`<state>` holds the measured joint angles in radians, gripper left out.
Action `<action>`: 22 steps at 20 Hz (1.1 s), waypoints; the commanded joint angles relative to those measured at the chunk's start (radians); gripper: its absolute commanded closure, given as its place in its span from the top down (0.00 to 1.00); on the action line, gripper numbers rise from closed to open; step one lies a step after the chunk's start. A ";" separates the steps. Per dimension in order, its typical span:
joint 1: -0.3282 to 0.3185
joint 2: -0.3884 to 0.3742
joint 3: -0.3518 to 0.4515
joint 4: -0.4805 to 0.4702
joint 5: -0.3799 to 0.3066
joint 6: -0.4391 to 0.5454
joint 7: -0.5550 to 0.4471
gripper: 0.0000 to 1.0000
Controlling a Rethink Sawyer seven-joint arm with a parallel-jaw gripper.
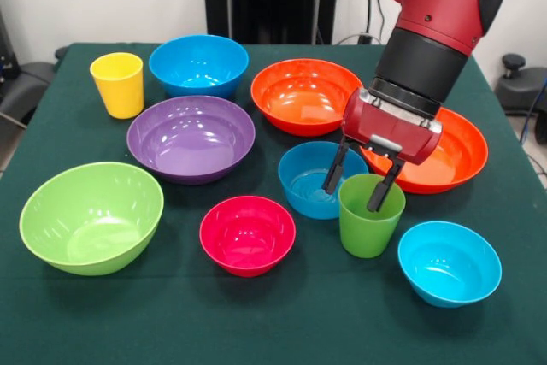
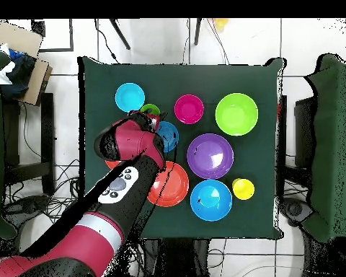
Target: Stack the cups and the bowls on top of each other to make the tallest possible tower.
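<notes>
Front view showed the gripper (image 1: 360, 184) with fingers apart, straddling the left rim of the light green cup (image 1: 370, 217), which stood upright just beside the small blue bowl (image 1: 311, 179) at its 10 o'clock. Likely light, stiff and slippery, the cup was best pinched across its thin rim; the arm (image 1: 432, 32) descended from 1 o'clock

Right orange bowl (image 1: 457, 156): in your front view the gripper body covers its left part; overhead, the arm hides nearly all of it.
Small blue bowl (image 1: 309, 179): a finger (image 1: 335, 168) crosses its right side; overhead it is half covered.
Green cup (image 2: 150, 110): overhead you see only part of its opening.
Arm (image 1: 436, 6): cut off by the front view's top edge.
Finger-to-cup contact: you cannot tell.
</notes>
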<state>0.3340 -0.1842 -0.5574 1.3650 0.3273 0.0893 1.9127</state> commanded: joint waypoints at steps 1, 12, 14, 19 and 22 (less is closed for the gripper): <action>0.000 0.012 0.089 -0.010 0.013 -0.042 0.176 1.00; -0.015 -0.004 0.106 0.004 -0.003 -0.053 0.162 1.00; -0.016 -0.005 0.109 0.006 -0.001 -0.051 0.163 1.00; -0.016 -0.004 0.107 0.006 0.002 -0.052 0.163 1.00; -0.019 -0.006 0.112 0.008 0.000 -0.054 0.161 1.00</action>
<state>0.3321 -0.1840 -0.5574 1.3648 0.3271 0.0449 1.9127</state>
